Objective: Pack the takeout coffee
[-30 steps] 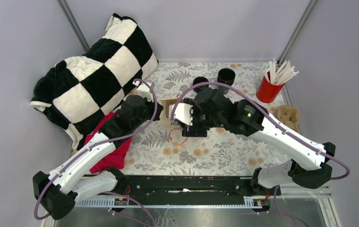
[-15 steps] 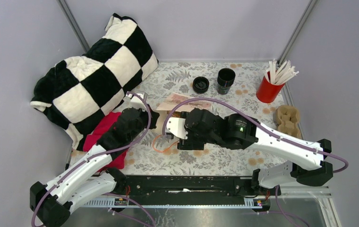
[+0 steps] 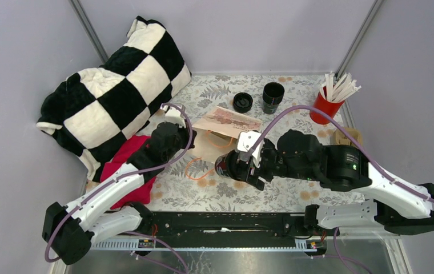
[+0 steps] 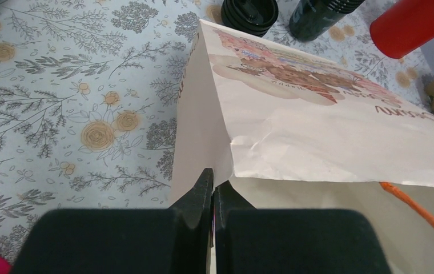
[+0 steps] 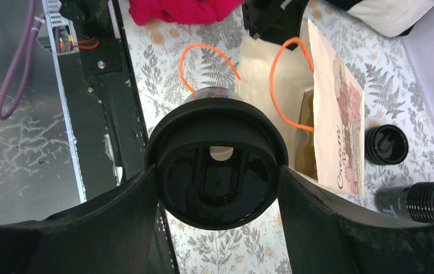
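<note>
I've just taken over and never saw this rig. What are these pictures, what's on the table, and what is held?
These are two robot arms bolted at the near edge of the table, each ending in a two-finger gripper. The wide picture looks down from above and behind them; the other two come from wrist cameras. The left gripper is shut on the edge of a paper bag, holding its mouth open. The right gripper holds the lidded black coffee near that mouth. At the back stand a lid stack, a cup stack and a red cup of sticks. A checkered blanket and a red cloth lie at the left, a cardboard carrier at the right.
</note>
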Motion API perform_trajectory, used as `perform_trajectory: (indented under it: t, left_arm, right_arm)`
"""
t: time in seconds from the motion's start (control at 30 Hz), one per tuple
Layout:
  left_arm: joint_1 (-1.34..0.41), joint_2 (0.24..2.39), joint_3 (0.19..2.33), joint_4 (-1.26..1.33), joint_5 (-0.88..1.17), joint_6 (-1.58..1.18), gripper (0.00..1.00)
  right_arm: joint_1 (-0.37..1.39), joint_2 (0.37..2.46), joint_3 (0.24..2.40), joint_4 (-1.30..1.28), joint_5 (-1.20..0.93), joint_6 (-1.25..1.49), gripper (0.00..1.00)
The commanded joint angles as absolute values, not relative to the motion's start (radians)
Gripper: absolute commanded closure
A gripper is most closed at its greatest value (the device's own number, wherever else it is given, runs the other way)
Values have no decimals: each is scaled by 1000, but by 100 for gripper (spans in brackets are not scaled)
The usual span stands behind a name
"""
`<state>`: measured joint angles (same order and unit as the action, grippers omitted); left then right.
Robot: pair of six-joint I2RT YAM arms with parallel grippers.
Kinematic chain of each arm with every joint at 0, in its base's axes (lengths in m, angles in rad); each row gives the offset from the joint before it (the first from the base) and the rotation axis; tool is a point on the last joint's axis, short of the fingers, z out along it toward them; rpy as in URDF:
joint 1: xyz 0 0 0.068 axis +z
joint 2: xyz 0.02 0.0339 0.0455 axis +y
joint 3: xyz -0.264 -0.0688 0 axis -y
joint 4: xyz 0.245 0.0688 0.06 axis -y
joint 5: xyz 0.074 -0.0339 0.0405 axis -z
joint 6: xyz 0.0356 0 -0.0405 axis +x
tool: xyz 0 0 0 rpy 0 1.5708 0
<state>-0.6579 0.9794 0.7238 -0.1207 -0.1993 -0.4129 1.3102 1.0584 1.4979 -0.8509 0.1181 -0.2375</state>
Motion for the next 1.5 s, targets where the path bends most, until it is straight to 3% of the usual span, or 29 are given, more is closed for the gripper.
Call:
perform_trajectory:
  t: [0.0, 0.33, 0.57, 1.0, 1.47]
  left_arm:
    - [-661, 1004, 786, -80, -194, -479, 100]
    - [-665, 1082, 876, -124, -169, -552, 100]
    - [-674, 1088, 893, -162, -181, -576, 100]
    - [-679, 1075, 900, -238, -185, -648, 100]
    - [-682, 1120, 1044, -350, -149, -708, 100]
  right_arm:
    - [1318, 1079, 1588, -857, 77, -240, 63]
    - [1318, 1371, 1731, -945, 146, -456, 64]
    - [1318, 1517, 1776, -941, 422, -532, 66]
    - [1319, 1554, 1657, -936, 634, -671, 65]
    - [1324, 1525, 1512, -803, 563, -808, 64]
